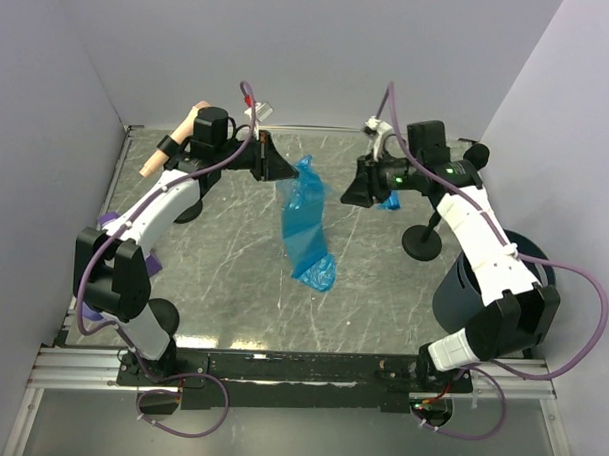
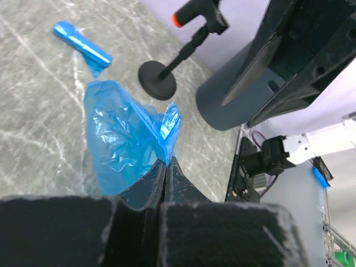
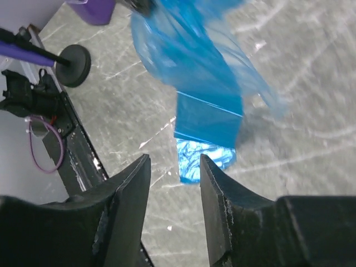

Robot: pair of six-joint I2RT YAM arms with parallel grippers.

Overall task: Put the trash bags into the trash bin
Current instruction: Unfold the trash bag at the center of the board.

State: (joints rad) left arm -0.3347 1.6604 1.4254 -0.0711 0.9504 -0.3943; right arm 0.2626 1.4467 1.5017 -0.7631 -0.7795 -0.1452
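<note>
A long translucent blue trash bag [image 1: 306,228] hangs over the middle of the table, its lower end crumpled near the surface. My left gripper [image 1: 286,173] is shut on the bag's top edge; in the left wrist view the gripper [image 2: 167,162] pinches the blue film [image 2: 119,133]. My right gripper [image 1: 352,195] stands open just right of the bag, nothing between its fingers; its own view shows the bag ahead of the fingertips. A small blue roll [image 2: 80,44] lies behind the right gripper. The dark trash bin [image 1: 460,293] stands at the right, partly under the right arm.
A black round stand base [image 1: 422,242] stands between the bag and the bin, also seen as the stand base [image 2: 157,80] next to the bin [image 2: 228,103]. Another stand base [image 3: 75,64] and a purple object [image 1: 110,221] are at the left side. Walls close in the table.
</note>
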